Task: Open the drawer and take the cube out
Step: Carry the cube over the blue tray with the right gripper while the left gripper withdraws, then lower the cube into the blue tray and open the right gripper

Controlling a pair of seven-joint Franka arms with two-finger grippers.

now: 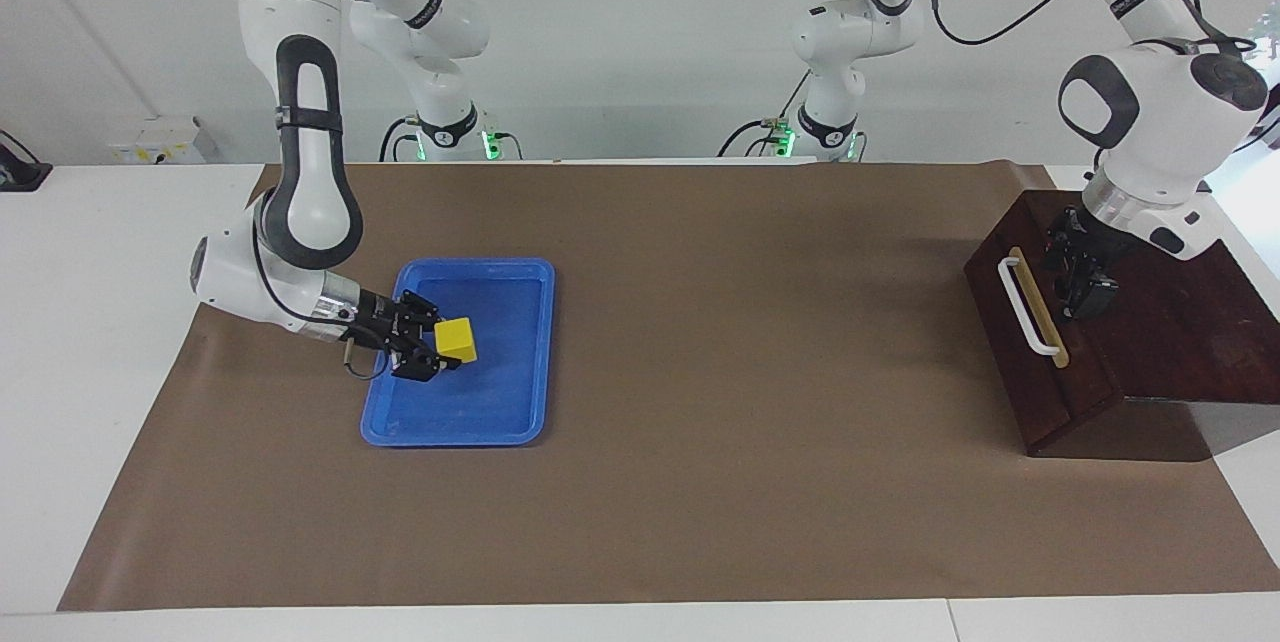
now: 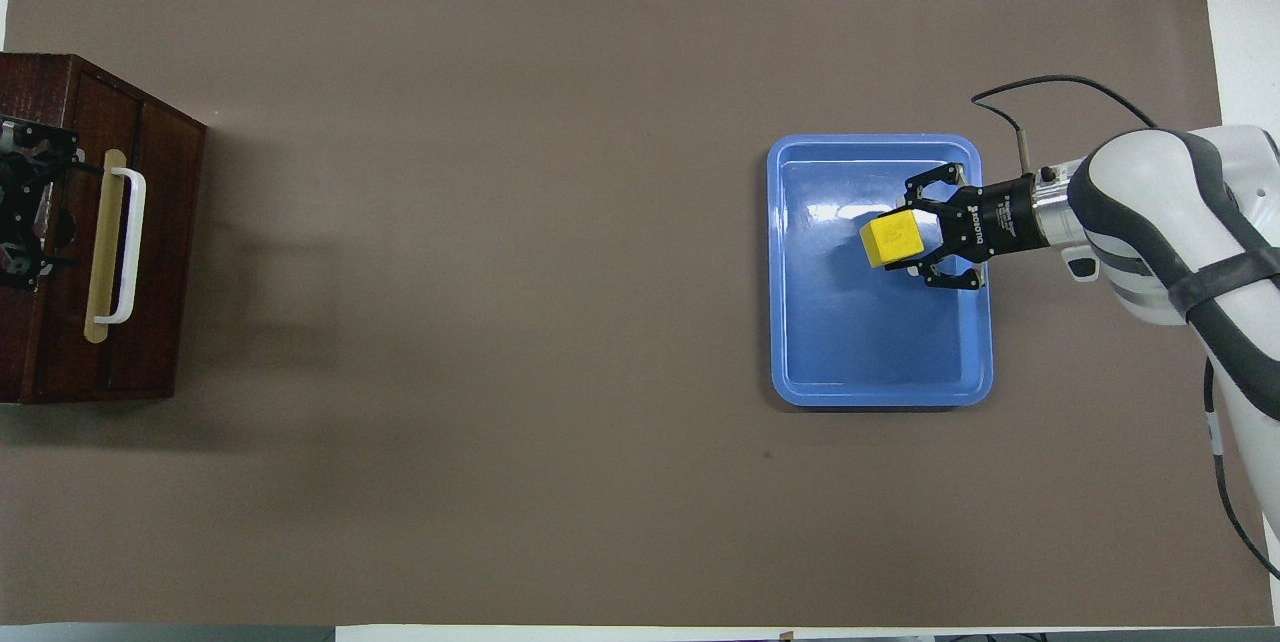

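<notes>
Yellow cube (image 1: 456,339): clamped between the fingers of the right gripper (image 1: 432,354); held over the blue tray (image 1: 520,419), above the part of its floor toward the right arm's end of the table.
Cube relative to gripper: at the fingertips, projecting out past them toward the tray's middle; top face and one side face exposed.
Right gripper: grasping the cube; reaching in low and at a slant across the tray's rim; confirmed from overhead (image 2: 925,250).
Contact with tray floor: cannot tell whether the cube touches it or hangs just above.
Drawer (image 1: 1030,342): pushed in, front flush with the dark wooden box (image 1: 1190,332); white bar handle (image 1: 1018,305) untouched.
Left gripper (image 1: 1085,294): fingers spread, holding nothing; over the top of the box, just beside the handle strip, apart from the handle.
Brown mat (image 1: 760,482): covers the table under tray and box; the two stand well apart, at opposite ends.
</notes>
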